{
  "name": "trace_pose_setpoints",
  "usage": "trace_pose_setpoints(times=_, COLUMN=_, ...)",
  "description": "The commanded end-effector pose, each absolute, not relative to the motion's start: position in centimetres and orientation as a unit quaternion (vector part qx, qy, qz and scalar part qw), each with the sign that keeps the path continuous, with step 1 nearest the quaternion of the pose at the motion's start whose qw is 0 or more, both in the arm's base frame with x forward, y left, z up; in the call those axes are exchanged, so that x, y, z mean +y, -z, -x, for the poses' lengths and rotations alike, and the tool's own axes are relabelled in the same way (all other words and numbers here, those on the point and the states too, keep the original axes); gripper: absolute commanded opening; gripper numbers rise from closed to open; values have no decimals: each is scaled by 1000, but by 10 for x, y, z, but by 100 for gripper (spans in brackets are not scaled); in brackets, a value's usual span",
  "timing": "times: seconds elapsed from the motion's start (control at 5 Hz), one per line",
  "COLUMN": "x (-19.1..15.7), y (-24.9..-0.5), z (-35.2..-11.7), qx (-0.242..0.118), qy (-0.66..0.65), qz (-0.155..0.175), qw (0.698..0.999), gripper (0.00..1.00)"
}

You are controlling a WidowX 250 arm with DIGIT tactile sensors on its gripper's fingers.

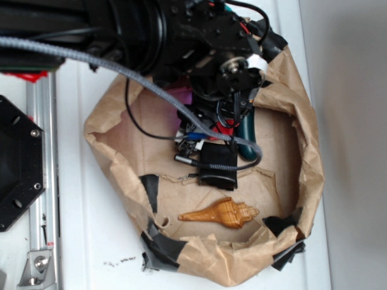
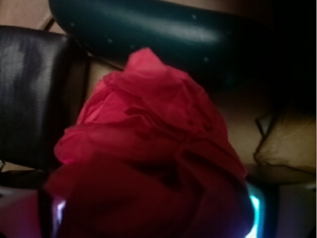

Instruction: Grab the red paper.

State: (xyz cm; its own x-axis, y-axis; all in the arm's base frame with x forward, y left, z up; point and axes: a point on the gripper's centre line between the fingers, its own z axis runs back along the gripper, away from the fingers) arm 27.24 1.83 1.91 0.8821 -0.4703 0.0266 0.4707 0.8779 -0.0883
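Gripper (image 1: 213, 124) sits low inside the brown paper nest (image 1: 302, 151), jaws hidden under the arm in the exterior view but at the lower edges of the wrist view, though can't tell if it grips anything. Red paper (image 2: 148, 148) fills the wrist view right up against the camera, crumpled, just in front of the dark green case (image 2: 163, 34), black pad (image 2: 34, 94) at its left. Brown conch shell (image 1: 222, 213) lies apart, nearer the nest's front rim with black tape (image 1: 162, 244).
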Motion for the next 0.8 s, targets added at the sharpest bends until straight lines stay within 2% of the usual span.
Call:
trace_pose_setpoints(times=0.0, x=2, y=-99, z=-281, qx=-101, qy=234, qz=-19, qw=967, gripper=0)
trace_pose_setpoints(times=0.2, x=4, y=-151, z=-267, qx=-146, qy=211, qz=-4, qw=967, gripper=0)
trace_pose_setpoints(times=0.4, x=5, y=-183, z=-257, qx=-159, qy=182, qz=-12, qw=970, gripper=0)
trace_pose_setpoints(times=0.6, x=4, y=-188, z=-249, qx=-61, qy=110, qz=-53, qw=991, gripper=0)
